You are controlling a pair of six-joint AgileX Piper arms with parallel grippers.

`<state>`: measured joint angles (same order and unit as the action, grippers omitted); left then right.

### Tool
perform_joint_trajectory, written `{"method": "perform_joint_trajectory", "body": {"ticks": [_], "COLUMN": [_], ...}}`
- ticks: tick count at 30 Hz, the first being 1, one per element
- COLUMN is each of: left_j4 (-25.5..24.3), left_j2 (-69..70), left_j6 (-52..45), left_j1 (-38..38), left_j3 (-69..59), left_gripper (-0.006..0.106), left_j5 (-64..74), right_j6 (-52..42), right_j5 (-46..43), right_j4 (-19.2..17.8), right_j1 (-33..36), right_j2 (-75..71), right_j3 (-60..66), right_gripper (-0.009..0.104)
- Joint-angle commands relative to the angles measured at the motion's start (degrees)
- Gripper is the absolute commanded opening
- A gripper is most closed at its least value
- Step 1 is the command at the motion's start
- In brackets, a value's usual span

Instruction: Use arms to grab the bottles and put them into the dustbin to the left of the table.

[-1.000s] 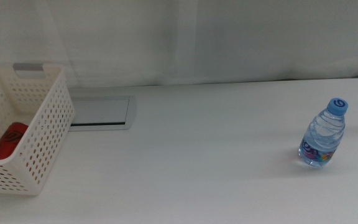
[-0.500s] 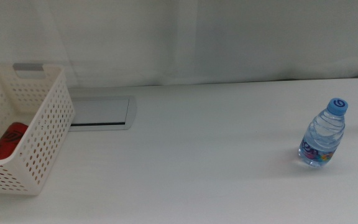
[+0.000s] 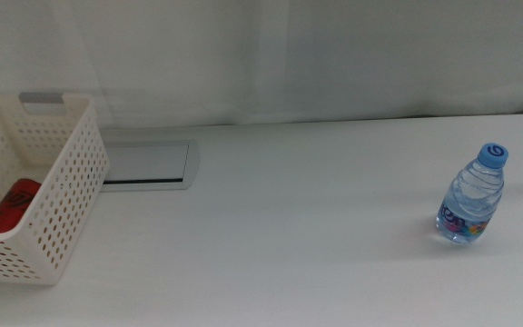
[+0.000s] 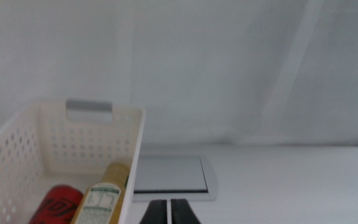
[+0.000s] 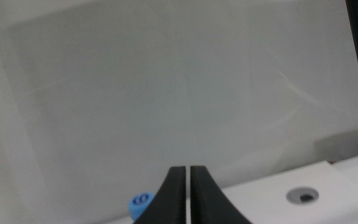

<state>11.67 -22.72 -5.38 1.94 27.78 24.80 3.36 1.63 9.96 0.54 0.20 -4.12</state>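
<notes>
Dustbin [image 3: 57,213]: at the tabletop's [image 3: 289,227] left edge, holding 1 red can [image 4: 56,204] and 1 yellow bottle [image 4: 103,194].
Water bottle [image 3: 471,203]: upright near the right edge.
Left gripper [image 4: 168,211]: closed, empty, beside the dustbin.
Right gripper [image 5: 187,194]: closed, empty, raised near the water bottle's cap.

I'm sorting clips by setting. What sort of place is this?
Probably a lab test bench: a plain white table with a white curtain behind, holding only a perforated dustbin and a water bottle.
</notes>
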Motion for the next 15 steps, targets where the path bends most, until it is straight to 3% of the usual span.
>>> {"method": "perform_joint_trajectory", "body": {"ticks": [1,9,15], "left_j4": [1.27,1.27,1.27], "left_j2": [1.17,1.15,1.15], "left_j6": [0.08,-1.09,-1.71], "left_j1": [-0.54,-0.54,-0.82], "left_j3": [-2.12,-2.23,-2.23], "left_gripper": [-0.003,-0.003,-0.003], "left_j5": [-0.7,-0.82,-0.49], "right_j6": [-0.16,-0.27,-2.7], "right_j5": [-0.65,5.23,17.97], "right_j4": [0.29,0.09,0.09], "right_j1": [0.03,0.03,0.03], "right_j2": [-1.34,-1.22,-0.27], "right_j3": [-1.37,-6.21,-11.54], "right_gripper": [-0.002,-0.002,-0.002]}}
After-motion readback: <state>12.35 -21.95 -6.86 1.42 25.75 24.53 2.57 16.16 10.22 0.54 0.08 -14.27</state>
